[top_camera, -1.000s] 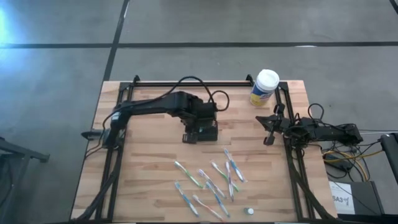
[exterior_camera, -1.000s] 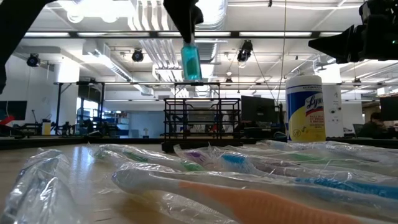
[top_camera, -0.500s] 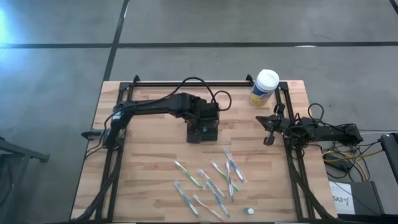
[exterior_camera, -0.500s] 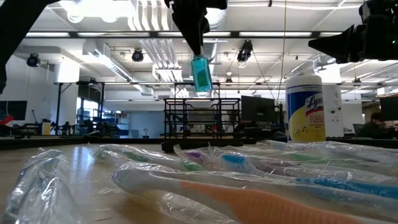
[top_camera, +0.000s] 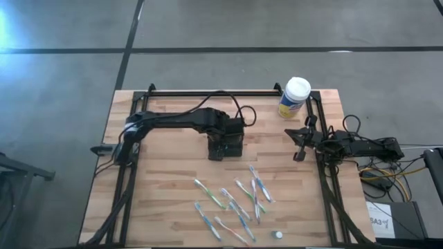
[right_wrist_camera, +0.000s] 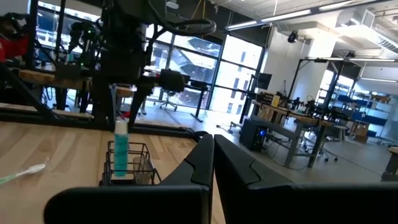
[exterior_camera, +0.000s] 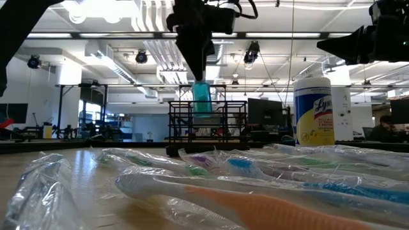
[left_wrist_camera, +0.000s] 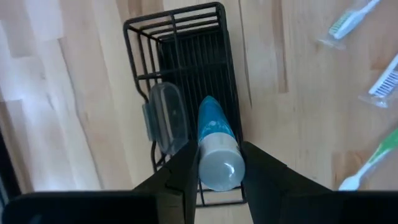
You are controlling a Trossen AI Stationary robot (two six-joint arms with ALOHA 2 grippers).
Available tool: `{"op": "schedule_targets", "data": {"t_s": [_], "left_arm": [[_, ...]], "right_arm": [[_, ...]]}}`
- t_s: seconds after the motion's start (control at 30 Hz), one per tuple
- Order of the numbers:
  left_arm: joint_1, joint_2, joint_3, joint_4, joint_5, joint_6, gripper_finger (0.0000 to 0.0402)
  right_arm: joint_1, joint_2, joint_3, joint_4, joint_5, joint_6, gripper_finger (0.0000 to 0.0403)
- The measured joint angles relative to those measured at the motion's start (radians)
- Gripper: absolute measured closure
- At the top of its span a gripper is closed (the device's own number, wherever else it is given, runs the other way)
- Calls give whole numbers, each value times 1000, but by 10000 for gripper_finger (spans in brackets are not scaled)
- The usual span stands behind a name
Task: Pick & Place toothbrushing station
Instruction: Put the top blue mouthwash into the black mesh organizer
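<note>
At the middle of the wooden tabletop (top_camera: 166,207), lowered the teal tube (left_wrist_camera: 211,121), gripped by the part-closed left end effector (left_wrist_camera: 217,149), from above the toothbrushing station (left_wrist_camera: 193,68) down into it, so probably only needed releasing. Kept the right end effector (top_camera: 300,153) shut and empty at the right edge. Saw a clear case (left_wrist_camera: 165,118) beside the tube from both wrists.
</note>
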Motion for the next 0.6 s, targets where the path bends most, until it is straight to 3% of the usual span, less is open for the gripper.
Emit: {"op": "schedule_targets", "data": {"t_s": [0.6], "left_arm": [[10, 0, -96, 103, 23, 0, 301]], "right_arm": [[0, 11, 0, -2, 0, -6, 394]]}}
